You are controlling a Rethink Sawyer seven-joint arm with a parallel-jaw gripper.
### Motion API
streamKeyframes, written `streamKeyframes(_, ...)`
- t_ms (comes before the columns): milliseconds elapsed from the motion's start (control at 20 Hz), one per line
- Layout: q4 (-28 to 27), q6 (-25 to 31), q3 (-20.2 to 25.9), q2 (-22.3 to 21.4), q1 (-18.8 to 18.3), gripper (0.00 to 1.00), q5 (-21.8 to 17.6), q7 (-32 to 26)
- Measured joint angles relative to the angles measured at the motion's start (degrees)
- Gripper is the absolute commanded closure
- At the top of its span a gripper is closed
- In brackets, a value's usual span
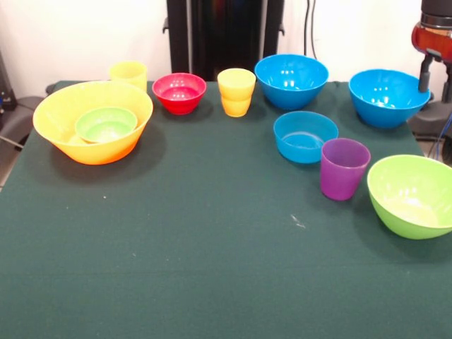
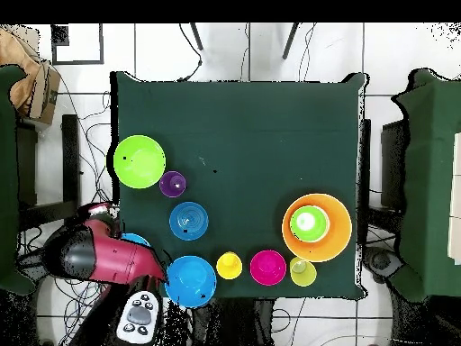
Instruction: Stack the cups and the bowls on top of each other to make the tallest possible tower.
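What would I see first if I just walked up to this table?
The huge orange bowl at the left of the front view, with a small green bowl sitting inside it. Next, the bright blue bowls: two large ones along the far edge and a shallow one beside the purple cup. A lime bowl sits at the right edge.

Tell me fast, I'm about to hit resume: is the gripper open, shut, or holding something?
Gripper: open, holding nothing, over the large blue bowl at the table edge.
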Motion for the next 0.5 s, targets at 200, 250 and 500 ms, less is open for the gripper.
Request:
streamKeyframes(200,1.0,-1.1,0.6,-0.2,-0.5,0.0,0.0,0.0)
streamKeyframes(250,1.2,-1.5,0.8,-0.2,-0.6,0.0,0.0,0.0)
streamKeyframes(500,2.7,-4.0,2.4,-0.2,-1.7,0.0,-0.7,0.0)
